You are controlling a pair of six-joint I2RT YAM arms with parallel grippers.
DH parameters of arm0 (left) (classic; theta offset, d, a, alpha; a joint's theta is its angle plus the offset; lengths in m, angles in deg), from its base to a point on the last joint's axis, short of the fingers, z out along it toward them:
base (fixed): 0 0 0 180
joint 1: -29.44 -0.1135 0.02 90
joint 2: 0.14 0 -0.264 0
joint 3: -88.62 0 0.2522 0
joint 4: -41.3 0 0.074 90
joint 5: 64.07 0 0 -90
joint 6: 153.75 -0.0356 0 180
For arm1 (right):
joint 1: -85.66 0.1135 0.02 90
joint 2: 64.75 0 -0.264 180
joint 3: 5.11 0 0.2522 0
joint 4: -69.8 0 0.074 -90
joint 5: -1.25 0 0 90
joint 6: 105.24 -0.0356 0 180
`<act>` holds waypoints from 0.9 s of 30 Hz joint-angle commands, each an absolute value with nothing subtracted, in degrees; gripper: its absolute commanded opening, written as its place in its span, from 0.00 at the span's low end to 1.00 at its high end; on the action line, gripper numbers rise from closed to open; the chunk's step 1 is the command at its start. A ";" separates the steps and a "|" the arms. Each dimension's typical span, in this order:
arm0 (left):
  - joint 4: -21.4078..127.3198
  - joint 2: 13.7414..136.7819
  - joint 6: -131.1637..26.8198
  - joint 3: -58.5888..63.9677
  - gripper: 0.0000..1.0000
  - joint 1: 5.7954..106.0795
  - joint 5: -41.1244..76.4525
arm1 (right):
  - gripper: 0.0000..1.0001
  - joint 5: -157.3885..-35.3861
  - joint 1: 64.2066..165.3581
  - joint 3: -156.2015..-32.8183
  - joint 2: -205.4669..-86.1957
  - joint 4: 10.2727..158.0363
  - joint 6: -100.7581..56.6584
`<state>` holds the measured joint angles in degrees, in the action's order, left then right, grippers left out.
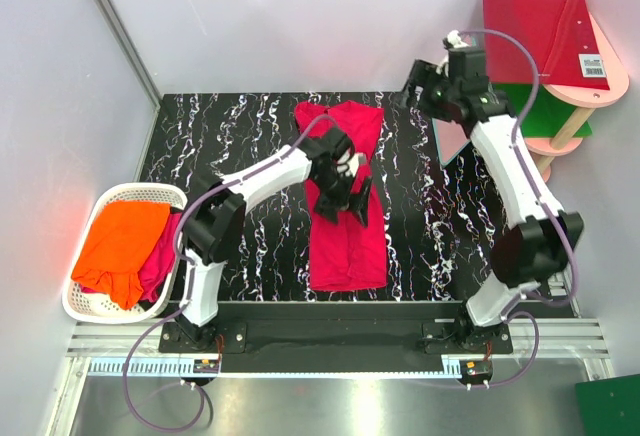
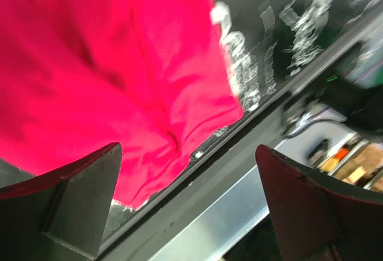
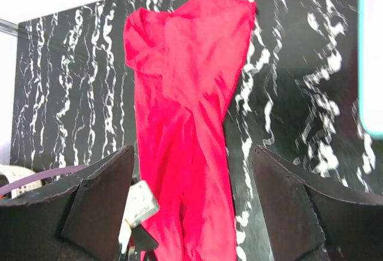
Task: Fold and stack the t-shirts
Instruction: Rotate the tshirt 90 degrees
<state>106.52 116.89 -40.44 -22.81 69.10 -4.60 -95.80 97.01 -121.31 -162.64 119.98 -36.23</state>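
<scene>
The left gripper (image 2: 187,153) has its jaws spread wide with nothing between them. It hangs over the middle of a crimson t-shirt (image 1: 345,246); the fingertips are clear of the cloth.

The right gripper (image 3: 192,153) is also parted and empty. It sits raised at about 1 o'clock from the shirt, over the far right part of the black marbled tabletop (image 1: 230,136), with its camera looking back along the cloth.

The shirt lies as a long narrow strip down the table's centre, running from 12 to 6 o'clock. Its far end is wider and rumpled, and stops just short of the far edge. Its near hem lies close to the near edge, with a thin band of tabletop showing before the metal rail. The long sides are uneven, with creases running lengthwise.

Bare tabletop flanks the strip at 9 o'clock, out to the left edge, and at 3 o'clock, out to the right arm.

Past the left edge, at 8 o'clock, sits a white basket (image 1: 140,192). It holds an orange t-shirt (image 1: 120,241) lying on another crimson one (image 1: 160,261).

Past the far right corner, at 2 o'clock, a red board (image 1: 530,31) and a green board (image 1: 545,116) sit on a pink stand, the red one above the green.
</scene>
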 commanded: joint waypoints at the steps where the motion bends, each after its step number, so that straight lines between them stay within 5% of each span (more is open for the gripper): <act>1: 108.15 111.66 -41.43 -18.22 0.89 69.60 1.31 | 0.87 -96.92 96.29 -112.84 -160.29 121.00 -36.68; 5: 108.06 110.25 -39.94 -14.54 0.54 69.69 1.06 | 0.88 -97.97 96.11 -109.41 -159.58 120.91 -36.94; 10: 105.60 110.16 -38.35 -10.58 0.31 70.74 -1.49 | 0.88 -99.56 96.03 -109.23 -160.29 121.00 -37.21; 15: 103.84 112.44 -37.91 -10.66 0.50 72.76 -5.36 | 0.88 -100.17 96.03 -109.14 -160.11 121.35 -36.77; 27: 104.10 116.74 -38.70 -11.36 0.41 75.93 -9.76 | 0.88 -100.88 95.76 -107.03 -159.76 121.53 -36.94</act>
